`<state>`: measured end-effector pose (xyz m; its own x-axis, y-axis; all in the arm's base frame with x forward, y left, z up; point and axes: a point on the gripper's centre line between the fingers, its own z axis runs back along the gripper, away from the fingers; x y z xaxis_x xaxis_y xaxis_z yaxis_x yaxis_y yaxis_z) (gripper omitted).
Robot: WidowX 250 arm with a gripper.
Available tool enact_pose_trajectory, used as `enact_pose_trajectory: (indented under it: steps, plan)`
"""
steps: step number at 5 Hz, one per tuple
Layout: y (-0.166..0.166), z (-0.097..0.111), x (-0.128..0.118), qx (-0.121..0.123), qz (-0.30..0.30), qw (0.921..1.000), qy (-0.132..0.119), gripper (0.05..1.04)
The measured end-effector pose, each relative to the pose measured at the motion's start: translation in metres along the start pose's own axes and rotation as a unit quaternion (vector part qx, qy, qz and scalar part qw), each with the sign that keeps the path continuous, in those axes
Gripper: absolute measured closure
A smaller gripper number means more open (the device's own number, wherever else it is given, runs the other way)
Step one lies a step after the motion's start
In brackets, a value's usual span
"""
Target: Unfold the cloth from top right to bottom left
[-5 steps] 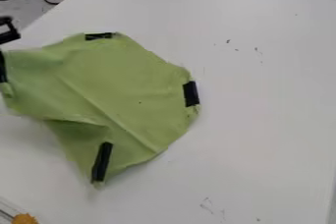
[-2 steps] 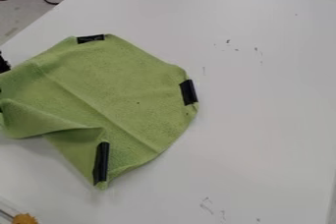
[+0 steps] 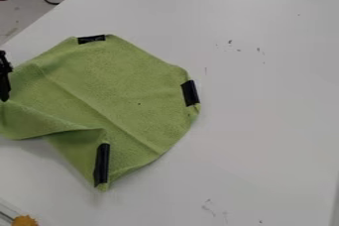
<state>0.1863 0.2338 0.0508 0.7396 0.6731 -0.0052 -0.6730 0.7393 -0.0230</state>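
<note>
Cloth L side lower vs 1 s ago; gripper further into view vs 0.4 s ago. Cloth's on table, L of ctr, w/ fold above bottom tape. Gripper's by cloth, L edge; can't tell if jaws wide/narrow. Risk: low drag may bunch fold, b/c cloth's soft.

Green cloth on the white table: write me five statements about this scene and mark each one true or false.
1. The cloth lies completely flat. False: folds and raised creases run through its lower left part.
2. A black strip sits by the cloth's right edge. True.
3. The pincer is at the view's right edge. False: it is at the left edge.
4. The table is white. True.
5. The cloth is red. False: it is green.
</note>
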Motion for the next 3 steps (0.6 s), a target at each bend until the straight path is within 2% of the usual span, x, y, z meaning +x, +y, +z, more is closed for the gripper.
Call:
enact_pose_trajectory:
  steps: [1,2,3]
  plan:
    - [-0.018,0.026,-0.001,0.026,-0.012,0.9994,-0.017,0.077]
    - [-0.053,0.062,-0.013,0.042,-0.019,0.9981,-0.042,0.083]
    - [-0.086,0.061,-0.036,0.047,-0.026,0.9983,-0.021,0.083]
